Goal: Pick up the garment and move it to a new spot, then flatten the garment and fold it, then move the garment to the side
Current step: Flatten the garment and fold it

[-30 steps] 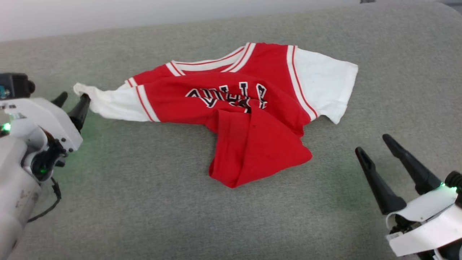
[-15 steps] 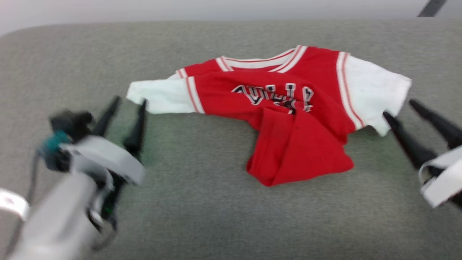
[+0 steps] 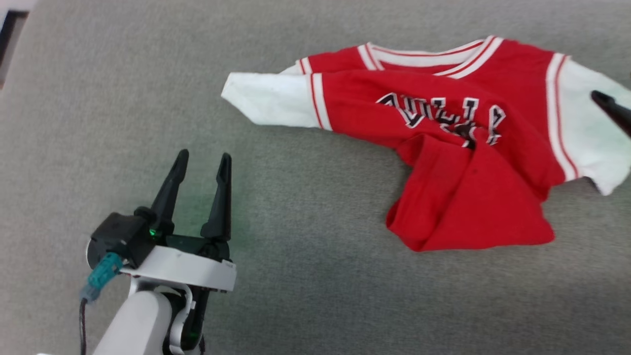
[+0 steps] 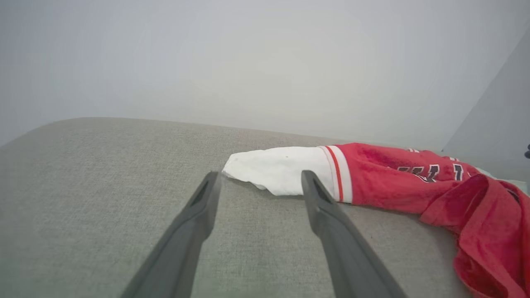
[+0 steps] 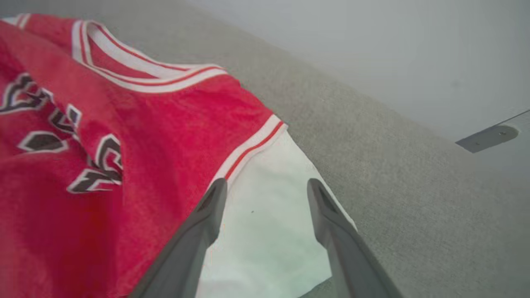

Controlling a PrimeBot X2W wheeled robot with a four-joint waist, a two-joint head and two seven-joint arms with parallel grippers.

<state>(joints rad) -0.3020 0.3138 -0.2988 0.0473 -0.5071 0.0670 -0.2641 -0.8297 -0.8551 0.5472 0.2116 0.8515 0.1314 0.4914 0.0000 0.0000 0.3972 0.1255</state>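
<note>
The garment (image 3: pixel 443 148), a red jersey T-shirt with white sleeves and black lettering, lies crumpled on the grey fabric surface, its lower part folded up over the front. My left gripper (image 3: pixel 203 158) stands open on the near left, a short way clear of the left white sleeve (image 3: pixel 271 101). Seen from the left wrist, the left gripper (image 4: pixel 261 176) points at that sleeve (image 4: pixel 281 167) with nothing between its fingers. My right gripper (image 5: pixel 267 184) hovers open over the right white sleeve (image 5: pixel 265 231). One of its fingers (image 3: pixel 613 109) shows at the head view's right edge.
The grey fabric surface (image 3: pixel 296 296) stretches wide on the left and near side of the shirt. Its edge and a dark strip (image 3: pixel 10 39) lie at the far left corner. A pale wall (image 4: pixel 248 62) stands behind, with a metal bracket (image 5: pixel 488 138) on it.
The head camera has swung left and down. My left gripper has drawn back from the left sleeve tip. My right gripper has moved forward over the right sleeve.
</note>
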